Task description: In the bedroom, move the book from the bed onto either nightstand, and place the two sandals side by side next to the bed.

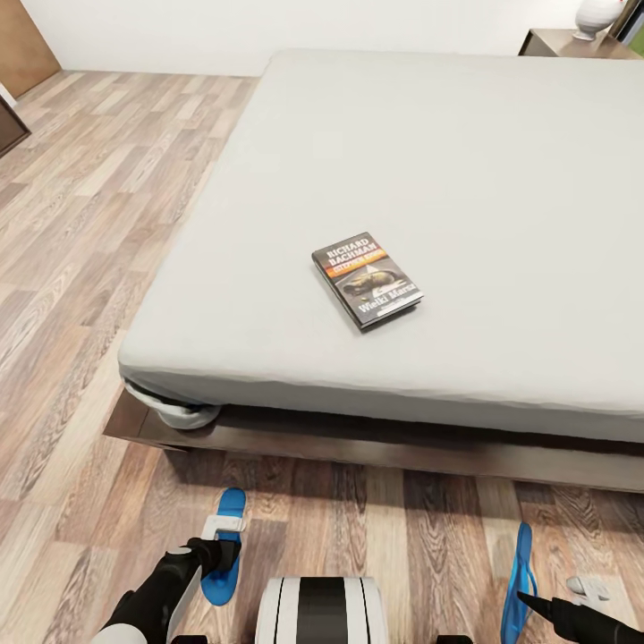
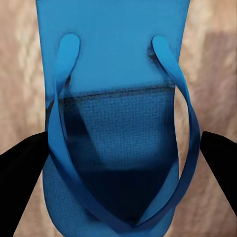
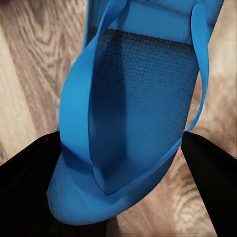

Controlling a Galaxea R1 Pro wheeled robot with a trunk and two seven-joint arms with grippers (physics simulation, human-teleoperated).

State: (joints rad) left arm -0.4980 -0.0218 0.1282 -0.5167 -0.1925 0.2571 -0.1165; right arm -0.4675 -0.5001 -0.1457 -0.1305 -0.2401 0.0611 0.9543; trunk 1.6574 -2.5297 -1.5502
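Note:
The book point(image 1: 367, 280) lies flat on the pale bed point(image 1: 447, 161), near its front edge. The nightstand point(image 1: 559, 42) stands at the bed's far right corner. One blue sandal point(image 1: 225, 581) is held above the floor in front of the bed at the left. My left gripper point(image 1: 217, 547) is on top of it. In the left wrist view the sandal point(image 2: 116, 74) sits between the fingers point(image 2: 22, 168), which touch both its edges. The other sandal point(image 1: 516, 572) is tipped on its edge at the right, with my right gripper point(image 1: 529, 601) shut on it point(image 3: 133, 98).
A dark wooden bed frame point(image 1: 358, 443) juts out below the mattress. A white vase point(image 1: 597, 16) stands on the nightstand. Wood-plank floor point(image 1: 80, 224) stretches along the bed's left side. A brown door or cabinet point(image 1: 22, 40) stands at the far left.

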